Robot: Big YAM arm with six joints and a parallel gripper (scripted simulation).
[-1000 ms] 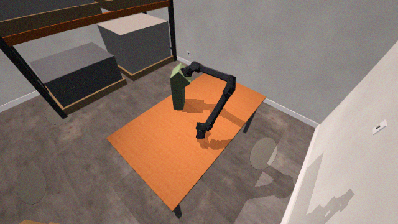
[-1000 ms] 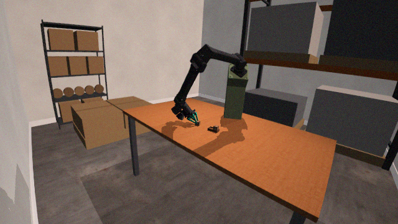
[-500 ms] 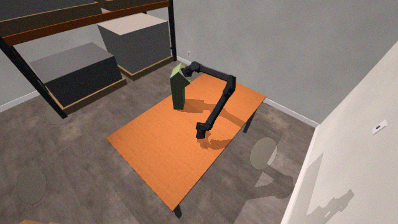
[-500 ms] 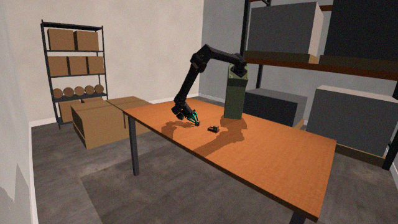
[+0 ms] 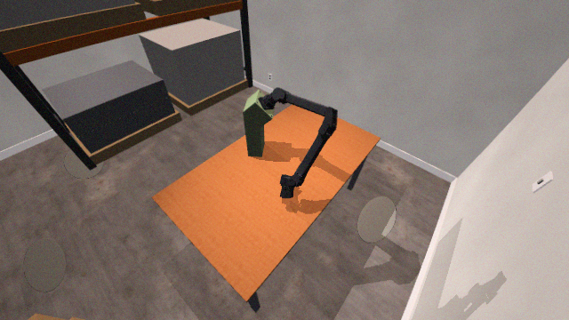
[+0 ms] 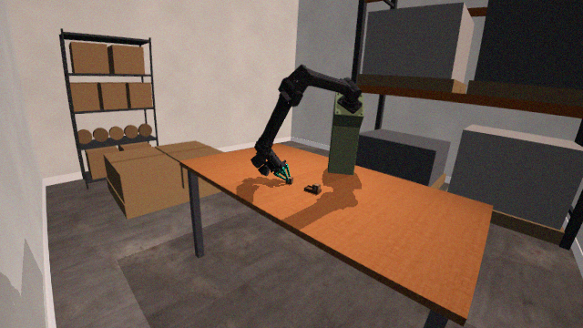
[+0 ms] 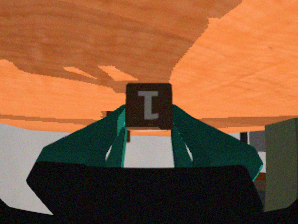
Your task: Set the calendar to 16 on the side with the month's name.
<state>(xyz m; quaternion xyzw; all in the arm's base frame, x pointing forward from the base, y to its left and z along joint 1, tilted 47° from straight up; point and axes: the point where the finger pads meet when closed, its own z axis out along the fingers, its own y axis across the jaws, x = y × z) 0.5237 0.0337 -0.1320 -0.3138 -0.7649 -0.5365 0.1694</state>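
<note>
- Ext. view: tray w/ a small block on it (image 6: 312, 189) sits on tabletop (image 5: 222, 204) (image 6: 392, 232) (image 7: 245, 70), right of gripper (image 6: 288, 177) (image 7: 148, 111), near but apart. Top view shows neither tray nor held cube (image 6: 290, 180) (image 7: 149, 106); arm (image 5: 330, 124) (image 6: 275, 123) ends over that area.
- Wrist view only: digit "1" legible on dark cube, inverted in that view. Tray block's digit & month name too small to read.
- Gripper: green fingers pinch the cube, one each side. Cube's contact w/ table: cannot tell. Cube is outside tray.
- Surface: orange wood-grain top, dark legs; arm shadows cross it. Floor grey-brown, walls pale/grey.
- Green pedestal (image 5: 254, 135) (image 6: 342, 148) (image 7: 282, 165) stands at far edge in ext. view, right of gripper, carrying arm base; beyond the tray, not between it & cube.
- Ext. view, left: shelf unit (image 6: 66, 87) w/ boxes & round items; large cartons (image 6: 150, 187) on floor beyond table's left end. Right: heavy rack (image 5: 44, 107) (image 6: 524, 106) w/ grey crates (image 5: 200, 67) (image 6: 515, 175), off the table.
- Between cube & tray, ext. view: bare strip of tabletop, no obstruction seen.
</note>
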